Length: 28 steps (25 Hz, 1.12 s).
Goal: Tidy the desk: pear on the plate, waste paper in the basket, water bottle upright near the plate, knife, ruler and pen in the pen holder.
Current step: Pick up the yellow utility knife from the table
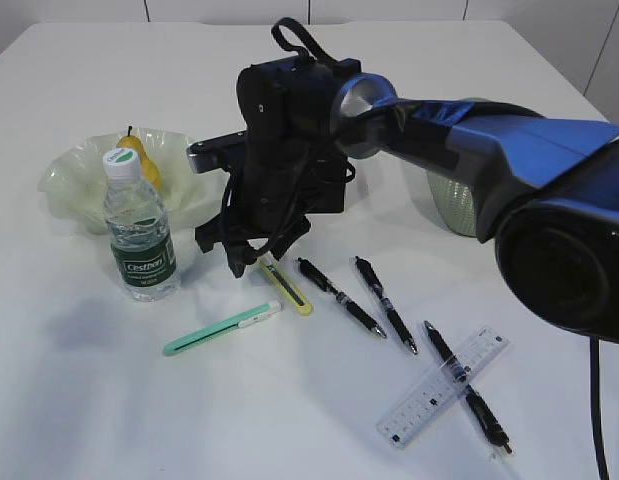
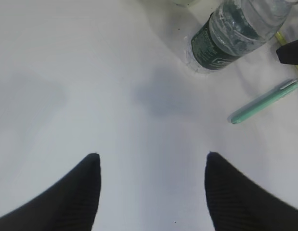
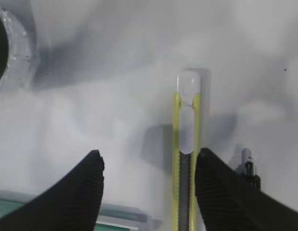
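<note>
The yellow pear (image 1: 139,155) lies on the pale green glass plate (image 1: 74,175) at the back left. The water bottle (image 1: 139,235) stands upright in front of the plate; it also shows in the left wrist view (image 2: 235,33). My right gripper (image 1: 229,258) reaches across and hangs open just above a yellow knife (image 1: 285,286). In the right wrist view the yellow knife (image 3: 187,144) lies between the jaws, close to the right finger, and the gripper (image 3: 149,156) is open. A green knife (image 1: 224,330) lies in front. My left gripper (image 2: 152,161) is open over bare desk. The pen holder and waste paper are out of view.
Three black pens (image 1: 339,297) (image 1: 386,305) (image 1: 467,390) lie to the right, the last crossed over the clear ruler (image 1: 444,387). The sage green basket (image 1: 457,205) stands behind my right arm, mostly hidden. The green knife also shows in the left wrist view (image 2: 266,101).
</note>
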### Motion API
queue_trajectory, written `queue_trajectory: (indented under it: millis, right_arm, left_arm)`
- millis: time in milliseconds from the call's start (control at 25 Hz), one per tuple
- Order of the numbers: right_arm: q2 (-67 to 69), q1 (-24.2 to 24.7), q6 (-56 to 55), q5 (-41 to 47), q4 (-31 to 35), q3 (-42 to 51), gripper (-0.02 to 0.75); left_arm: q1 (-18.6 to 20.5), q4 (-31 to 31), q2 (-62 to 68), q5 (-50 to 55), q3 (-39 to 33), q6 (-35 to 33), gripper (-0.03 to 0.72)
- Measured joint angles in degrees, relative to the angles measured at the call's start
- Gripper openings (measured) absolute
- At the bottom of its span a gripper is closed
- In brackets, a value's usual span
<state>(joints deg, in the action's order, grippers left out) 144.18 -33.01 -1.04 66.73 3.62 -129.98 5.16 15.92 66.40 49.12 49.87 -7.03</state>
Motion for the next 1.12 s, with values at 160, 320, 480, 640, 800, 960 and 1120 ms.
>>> queue_trajectory:
  millis: [160, 320, 480, 640, 800, 960, 1120]
  right_arm:
    - [1.45, 0.0, 0.0, -0.15, 0.0, -0.49, 0.45]
    - [1.82, 0.0, 0.0, -0.37, 0.0, -0.53, 0.448]
    - [1.91, 0.0, -0.02, -0.6, -0.61, -0.62, 0.448]
    - [2.05, 0.0, -0.02, -0.6, -0.85, -0.62, 0.448]
    - [2.39, 0.0, -0.12, -0.82, -1.64, -0.62, 0.448]
    - [2.39, 0.0, -0.12, -1.24, -1.85, -0.62, 0.447]
    - [2.39, 0.0, -0.12, -1.38, -1.9, -0.62, 0.447]
  left_arm:
    - [0.0, 0.0, 0.0, 0.0, 0.0, 0.0, 0.479]
    - [0.0, 0.0, 0.0, 0.0, 0.0, 0.0, 0.479]
    - [0.0, 0.0, 0.0, 0.0, 0.0, 0.0, 0.479]
    - [0.0, 0.0, 0.0, 0.0, 0.0, 0.0, 0.479]
    - [0.0, 0.0, 0.0, 0.0, 0.0, 0.0, 0.479]
    - [0.0, 0.0, 0.0, 0.0, 0.0, 0.0, 0.479]
    - [0.0, 0.09, 0.0, 0.0, 0.0, 0.0, 0.479]
